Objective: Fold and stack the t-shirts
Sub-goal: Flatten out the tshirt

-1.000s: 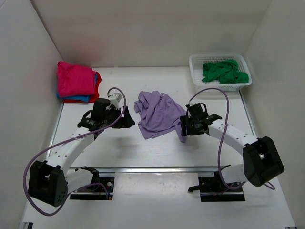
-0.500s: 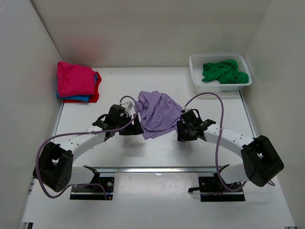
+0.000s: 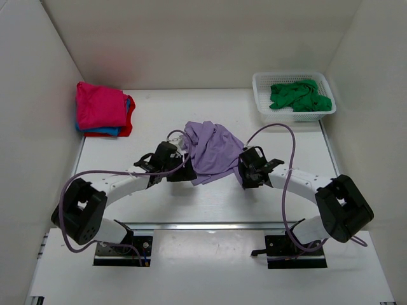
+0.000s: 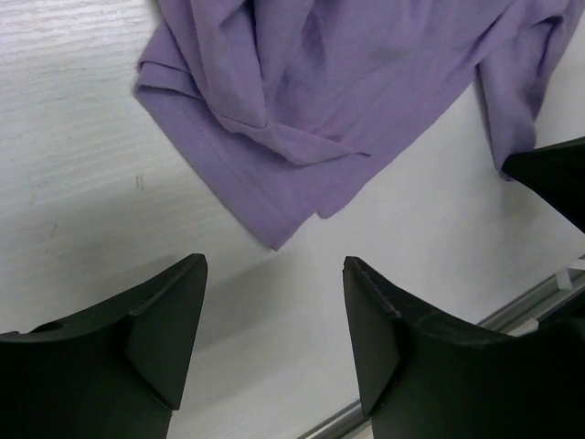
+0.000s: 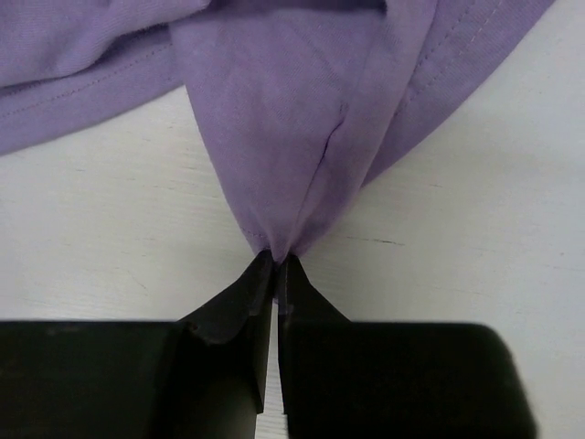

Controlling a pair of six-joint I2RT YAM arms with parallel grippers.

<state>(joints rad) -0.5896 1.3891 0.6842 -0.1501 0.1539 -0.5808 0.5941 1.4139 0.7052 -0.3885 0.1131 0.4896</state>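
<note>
Lilac t-shirt (image 3: 211, 151) lies crumpled, unfolded, near the middle of the white worktop (image 3: 210, 202), between the two arms. Right end effector (image 5: 276, 271) is clenched on it: in the right wrist view the fingertips meet on a pinched point of purple cloth, which fans out and away from them in a taut wedge, stitched hem running off to the upper right. From the top view the same end effector (image 3: 245, 174) sits at the shirt's near right edge. Left end effector (image 4: 272, 297) is released, fingers spread wide with only bare worktop between them; a hemmed corner of the lilac t-shirt (image 4: 274, 233) lies just ahead of the gap, not touching either finger. Top view puts this end effector (image 3: 179, 173) at the shirt's near left edge. Far left corner of the worktop holds a folded stack: magenta pink t-shirt (image 3: 98, 105) on top, a sliver of blue t-shirt (image 3: 109, 131) under it, red t-shirt (image 3: 129, 115) showing at the right and near edges. Far right, a white lattice basket (image 3: 261, 107) holds a bunched green t-shirt (image 3: 299, 95), well apart from both arms.
</note>
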